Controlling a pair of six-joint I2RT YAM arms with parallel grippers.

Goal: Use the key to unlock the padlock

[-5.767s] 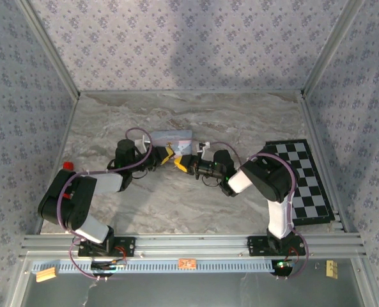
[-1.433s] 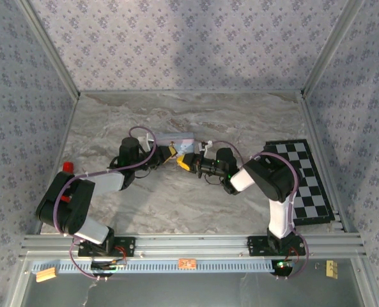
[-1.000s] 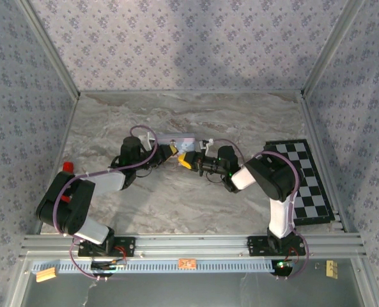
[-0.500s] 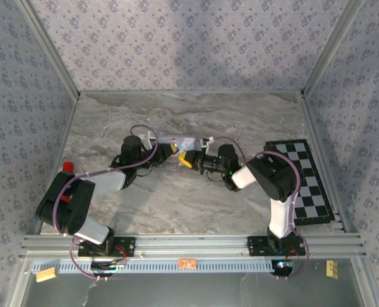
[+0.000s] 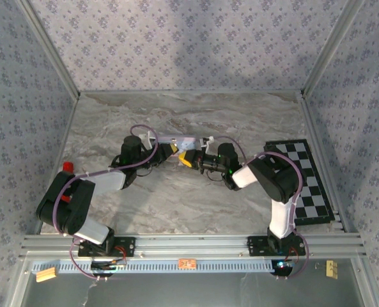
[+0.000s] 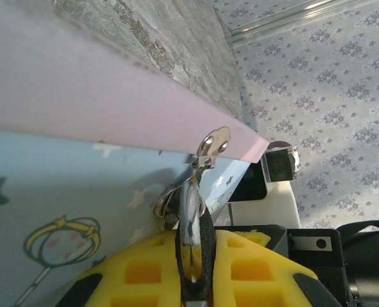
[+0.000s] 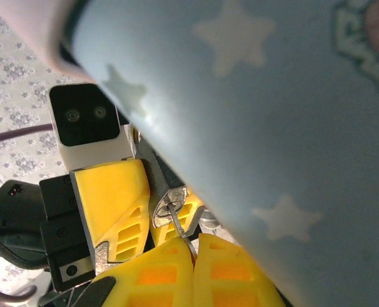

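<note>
In the left wrist view my left gripper (image 6: 195, 242) is shut on the padlock (image 6: 194, 220), a small black body with a shiny face. Its thin shackle (image 6: 202, 161) hangs from the hasp of the pale blue cartoon tin (image 6: 55, 192). In the right wrist view my right gripper (image 7: 194, 246) is shut on the key (image 7: 179, 228), a thin dark sliver. The key's tip sits at the padlock's round silvery keyhole face (image 7: 168, 206). From above, the left gripper (image 5: 171, 149) and right gripper (image 5: 186, 160) meet tip to tip at the front of the tin (image 5: 184, 141).
The tin's lilac lid (image 6: 93, 102) stands edge-on above the padlock. A folded chessboard (image 5: 304, 179) lies at the right side of the marble table (image 5: 176, 192). A small red object (image 5: 67, 166) sits at the left edge. Patterned walls close in the back and sides.
Over the earlier frames both grippers moved slightly toward the back with the padlock, and the tin tipped up so its face looks narrower. In the last half second nothing visibly moved.
</note>
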